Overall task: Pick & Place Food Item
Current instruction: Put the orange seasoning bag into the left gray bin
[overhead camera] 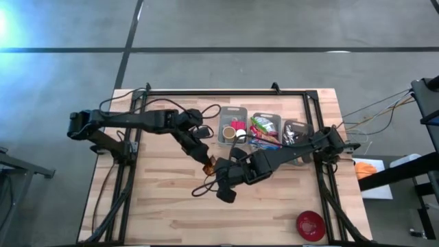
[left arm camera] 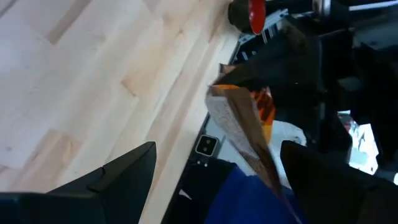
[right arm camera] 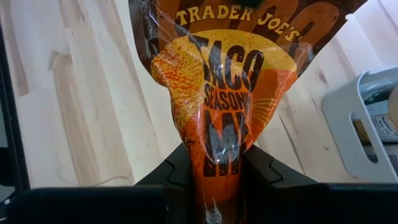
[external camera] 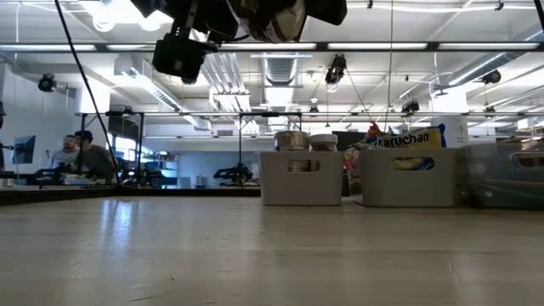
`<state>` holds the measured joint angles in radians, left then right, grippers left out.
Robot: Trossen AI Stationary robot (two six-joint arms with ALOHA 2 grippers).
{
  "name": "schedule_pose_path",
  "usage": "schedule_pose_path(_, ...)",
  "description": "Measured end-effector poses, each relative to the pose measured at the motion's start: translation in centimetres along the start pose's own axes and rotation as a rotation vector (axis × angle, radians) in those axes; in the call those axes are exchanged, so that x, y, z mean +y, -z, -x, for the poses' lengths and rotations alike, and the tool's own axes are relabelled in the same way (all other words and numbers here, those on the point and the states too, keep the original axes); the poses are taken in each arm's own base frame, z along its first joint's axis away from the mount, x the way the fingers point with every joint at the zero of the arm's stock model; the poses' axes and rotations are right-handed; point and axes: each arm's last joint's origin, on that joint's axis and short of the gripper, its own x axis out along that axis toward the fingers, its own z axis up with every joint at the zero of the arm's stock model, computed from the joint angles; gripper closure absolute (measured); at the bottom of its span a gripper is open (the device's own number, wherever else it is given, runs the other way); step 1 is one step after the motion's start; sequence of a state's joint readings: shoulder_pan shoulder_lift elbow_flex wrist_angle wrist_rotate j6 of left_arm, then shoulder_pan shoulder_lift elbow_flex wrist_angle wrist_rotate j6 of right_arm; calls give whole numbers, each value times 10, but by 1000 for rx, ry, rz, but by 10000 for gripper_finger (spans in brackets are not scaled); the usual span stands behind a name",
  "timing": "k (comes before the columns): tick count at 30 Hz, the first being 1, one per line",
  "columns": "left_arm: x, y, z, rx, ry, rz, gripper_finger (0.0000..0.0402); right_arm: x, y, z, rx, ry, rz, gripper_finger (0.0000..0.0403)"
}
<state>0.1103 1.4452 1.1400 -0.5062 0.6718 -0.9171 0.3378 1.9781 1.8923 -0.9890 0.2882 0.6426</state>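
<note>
The food item is an orange and brown taco seasoning packet [right arm camera: 221,93], held in the air over the middle of the table [overhead camera: 171,206]. My right gripper [right arm camera: 217,180] comes in from the table's right and is shut on it. In the high view the packet [overhead camera: 210,163] shows as a small orange patch between the two grippers. My left gripper [left arm camera: 217,180] reaches in from the left and stands open. Its fingers are on either side of the packet [left arm camera: 239,134], seen edge-on, and do not touch it. My right gripper pinches the packet's lower printed end [right arm camera: 219,152] between its two fingers, and the foil is gathered narrow there. The fingers slant down from the table's right. The rest of the packet fans out wide beyond the fingertips, lifted clear of the table.
Three grey bins stand in a row at the back: one with cans [overhead camera: 232,127], one with bright packets [overhead camera: 266,130] and one farther right [overhead camera: 295,132]. A red bowl [overhead camera: 310,225] sits at the near right corner. A black frame [overhead camera: 226,92] borders the table.
</note>
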Motion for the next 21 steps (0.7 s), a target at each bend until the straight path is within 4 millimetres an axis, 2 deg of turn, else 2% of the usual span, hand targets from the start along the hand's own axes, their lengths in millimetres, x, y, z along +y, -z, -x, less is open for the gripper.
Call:
schedule_pose_path(4,1,-3,-6,6,2,-3,69,-1,-1,0,-4,-1,3,337)
schedule_pose_path(7,2,-4,-8,11,7,-3,106,-1,-1,0,-2,1,7,337)
schedule_pose_path(12,1,-5,-9,14,21,-15,212,-1,-1,0,-1,0,7,337)
schedule_pose_path(17,1,-4,-9,32,37,-27,364,-1,-1,-1,-5,-2,5,337)
schedule_pose_path(18,0,-4,-9,33,40,-33,382,0,-1,-1,-7,-3,4,337)
schedule_pose_path(21,0,-4,-9,40,45,-42,397,0,-2,-1,-14,-8,-1,337)
